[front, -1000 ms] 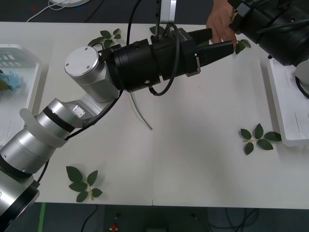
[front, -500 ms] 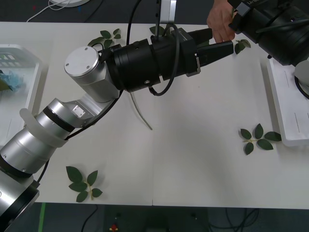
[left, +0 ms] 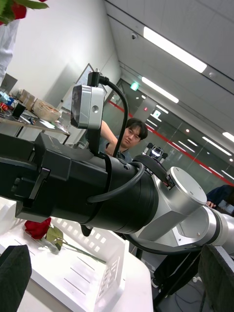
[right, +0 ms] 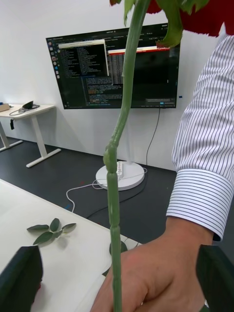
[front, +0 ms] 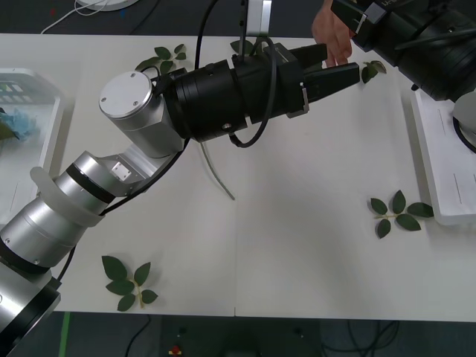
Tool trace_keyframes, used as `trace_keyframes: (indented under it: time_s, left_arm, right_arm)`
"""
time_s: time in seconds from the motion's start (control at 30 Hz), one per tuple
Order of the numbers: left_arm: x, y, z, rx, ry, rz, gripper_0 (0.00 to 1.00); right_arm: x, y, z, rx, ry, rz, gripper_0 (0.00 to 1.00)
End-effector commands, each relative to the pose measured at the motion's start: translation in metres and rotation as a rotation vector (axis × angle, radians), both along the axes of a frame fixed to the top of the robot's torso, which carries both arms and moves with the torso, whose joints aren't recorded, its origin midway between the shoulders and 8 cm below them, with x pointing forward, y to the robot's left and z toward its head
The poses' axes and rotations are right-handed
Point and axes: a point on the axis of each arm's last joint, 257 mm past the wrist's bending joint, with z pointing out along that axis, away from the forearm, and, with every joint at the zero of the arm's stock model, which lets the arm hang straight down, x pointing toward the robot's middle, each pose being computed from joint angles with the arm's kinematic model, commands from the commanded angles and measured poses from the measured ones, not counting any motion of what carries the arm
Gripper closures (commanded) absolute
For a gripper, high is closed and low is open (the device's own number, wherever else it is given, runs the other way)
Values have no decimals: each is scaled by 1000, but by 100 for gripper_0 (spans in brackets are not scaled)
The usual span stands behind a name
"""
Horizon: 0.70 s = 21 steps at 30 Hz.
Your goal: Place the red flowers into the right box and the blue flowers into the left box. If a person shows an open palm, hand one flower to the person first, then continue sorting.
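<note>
The right tool (right: 117, 280) is raised at the far right edge of the worktop (front: 297, 245), its two black fingers spread wide. A red rose's green stem (right: 119, 146) runs up between them without touching either finger. The person's hand (right: 161, 273), coming out of a striped shirt cuff (right: 200, 195), is closed around the lower part of that stem, and the rose's red bloom (right: 214, 19) sits at the upper end. In the front view the same hand (front: 331, 33) is at the far edge of the worktop, right beside the right arm's wrist. The left arm reaches across the worktop toward that spot. Its left tool (front: 342, 61) is also wide, with nothing between its fingers, and ends just beside the hand. In the left wrist view, another red rose (left: 38, 228) lies with its leafy stem inside the right box (left: 73, 278). The front view shows that box (front: 439, 171) at the right edge of the worktop. The left box (front: 46, 89) is at the left edge, with a pale-blue flower (front: 18, 123) lying in it. Loose leaf sprigs lie on the worktop near the right box (front: 398, 212), at the near left (front: 128, 281) and along the far edge (front: 167, 58). A thin pale stem (front: 216, 175) lies on the worktop and runs under the left arm, which hides its top.
</note>
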Motion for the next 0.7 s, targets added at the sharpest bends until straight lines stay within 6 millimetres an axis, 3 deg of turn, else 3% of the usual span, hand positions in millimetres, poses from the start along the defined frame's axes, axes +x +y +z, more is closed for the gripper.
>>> trace_keyframes:
  time_s: [0.03,0.27,0.3,0.43,0.7]
  left_arm:
    - [3,3,22,15,-96,18,0]
    - [1,-1,15,18,-81,11,0]
    - [0,-2,17,15,-83,8,0]
    - [1,-2,29,9,-105,9,19]
    - [25,11,51,129,-329,114,20]
  right_arm:
    - [-2,8,38,34,-61,12,0]
    - [-2,9,38,41,-56,17,0]
    - [-2,9,39,42,-57,18,0]
    - [-5,13,35,38,-39,43,0]
    - [-21,3,24,1,62,138,0]
